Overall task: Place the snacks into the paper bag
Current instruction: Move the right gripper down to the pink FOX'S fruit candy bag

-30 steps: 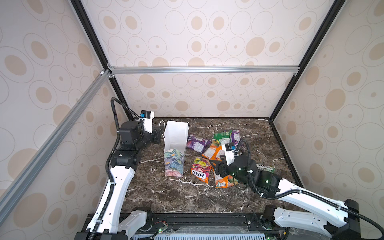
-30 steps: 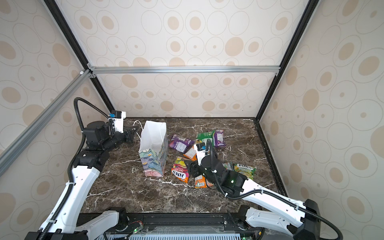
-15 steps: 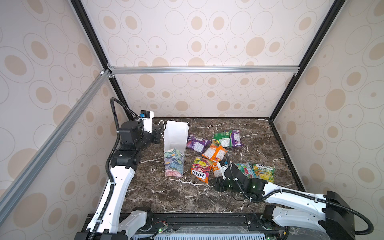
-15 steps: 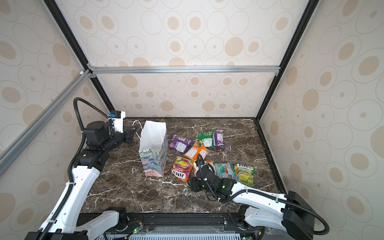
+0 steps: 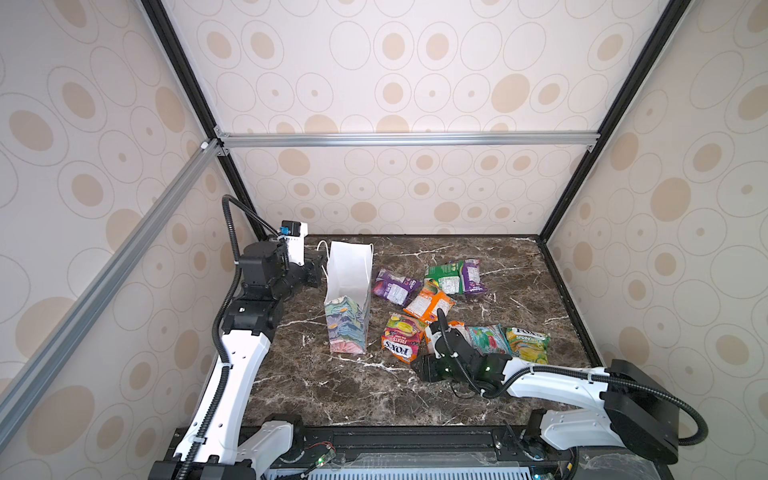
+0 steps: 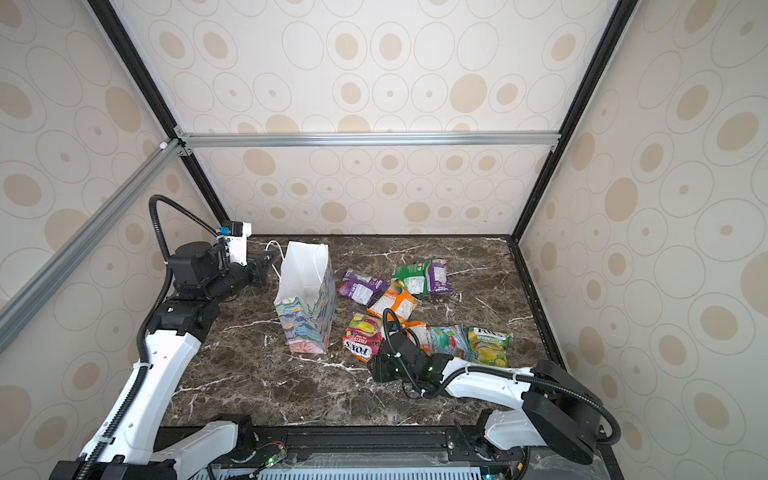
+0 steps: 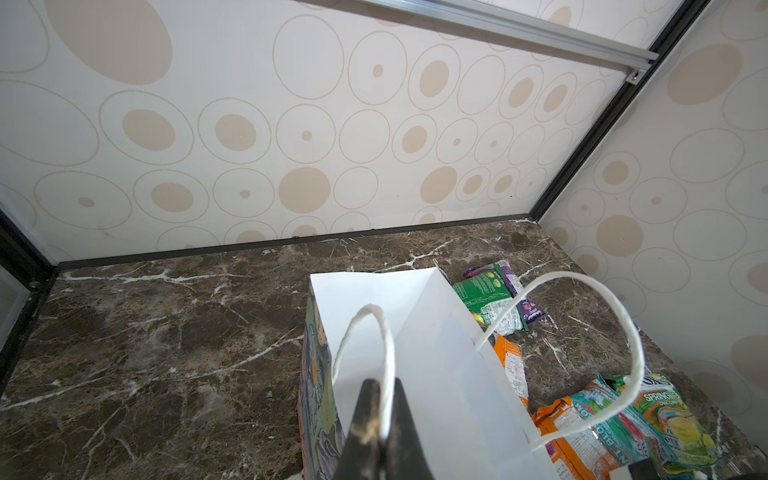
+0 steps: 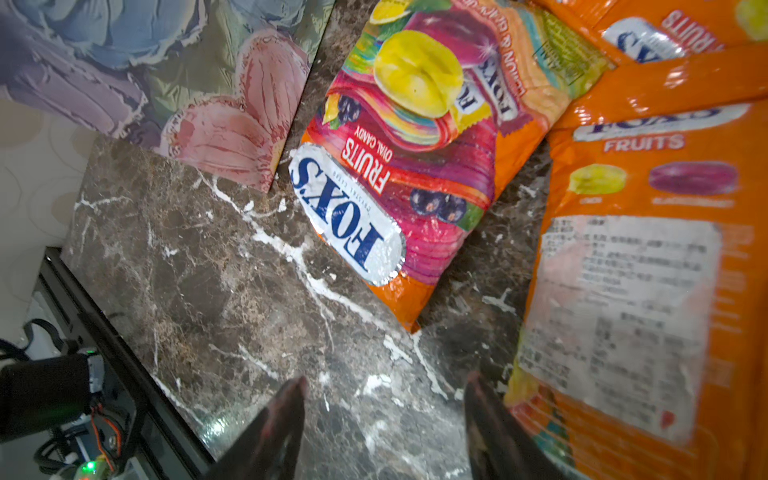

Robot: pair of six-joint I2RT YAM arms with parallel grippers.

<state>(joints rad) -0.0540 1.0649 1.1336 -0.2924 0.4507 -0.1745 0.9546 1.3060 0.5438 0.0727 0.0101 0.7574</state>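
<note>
The left gripper [image 7: 380,432] is pinching the cord handle [image 7: 390,357] of the upright paper bag [image 5: 348,282]; the right gripper [image 8: 384,386], jaws apart, is hovering beside the snacks [image 5: 430,305] lying on the table [image 5: 332,386] right of the bag.

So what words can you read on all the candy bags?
"FOX'S", "FRUITS", "OVAL CANDY": on the red and orange packet beside the paper bag.
"FOX'S", "FRUITS": on the orange packet; the print on its white label is blurred.
"FOX'S", "SPRING": on the yellow-green packet; the rest is too small.
The purple packet and green packet: too small to read.
</note>
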